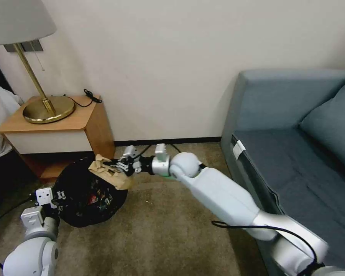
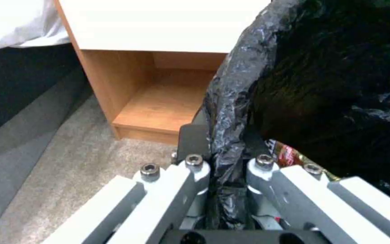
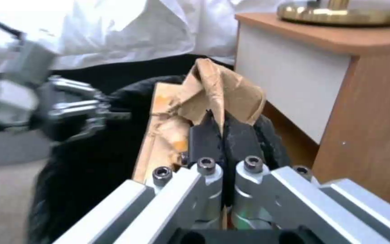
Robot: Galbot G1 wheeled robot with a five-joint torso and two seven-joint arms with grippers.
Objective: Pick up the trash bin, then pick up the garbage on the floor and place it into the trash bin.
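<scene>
Black liner plastic at the left rim of the trash bin [image 1: 89, 199] is pinched between the closed fingers of the left gripper [image 2: 220, 152], the bin being held just in front of the wooden nightstand [image 1: 53, 130]. A crumpled tan wrapper [image 1: 109, 170] is clamped by the nearly closed right gripper [image 3: 222, 135] over the bin's far rim, touching it. Other packets are seen lying inside. If released from here, the wrapper could catch on the rim and slide outside onto the carpet [image 1: 161, 230]. The thin liner could also slip or tear under the bin's weight.
</scene>
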